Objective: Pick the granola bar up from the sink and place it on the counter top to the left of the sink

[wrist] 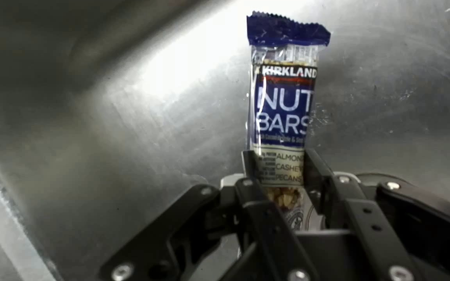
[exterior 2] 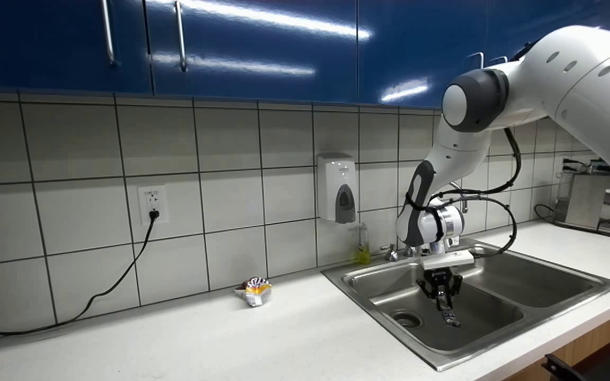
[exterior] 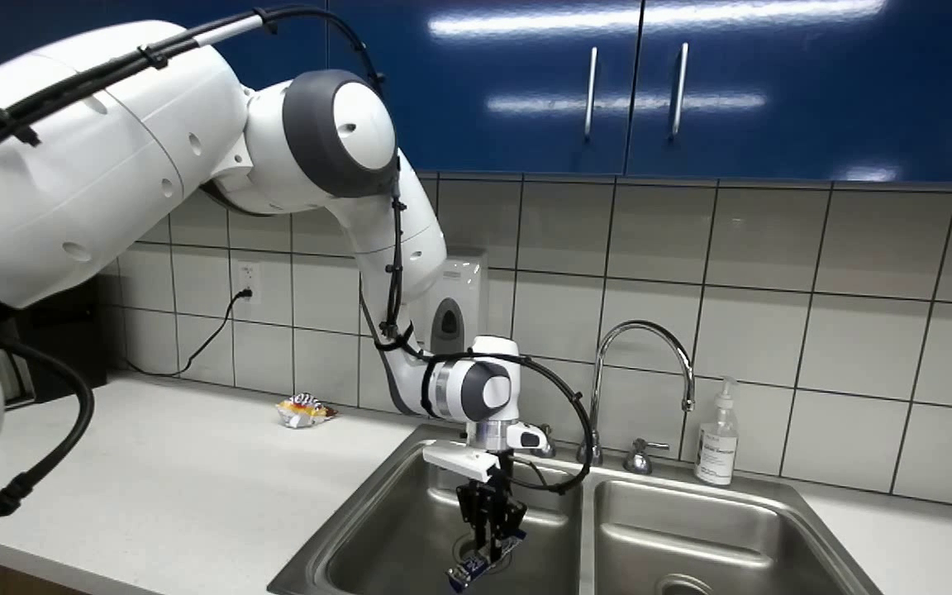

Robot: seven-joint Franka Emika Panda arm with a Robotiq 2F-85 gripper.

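The granola bar is a dark blue and clear "Nut Bars" packet, seen in the wrist view [wrist: 281,105] and in both exterior views [exterior: 469,570] [exterior 2: 450,318]. My gripper [wrist: 279,166] is shut on its long edges, one finger on each side. The bar's blue end sticks out past the fingertips. My gripper, also in both exterior views [exterior: 489,547] [exterior 2: 444,302], points down into one basin of the steel sink [exterior: 588,537] [exterior 2: 389,333]. Whether the bar touches the basin floor cannot be told. The white counter top [exterior: 195,479] [exterior 2: 204,349] lies to the left of the sink.
A crumpled white-orange packet [exterior: 302,411] [exterior 2: 255,291] lies on the counter near the tiled wall. The chrome faucet [exterior: 600,372] stands behind the basins. A clear pump bottle [exterior: 717,438] stands at the sink's back. The raised sink rim [exterior: 344,516] separates basin and counter.
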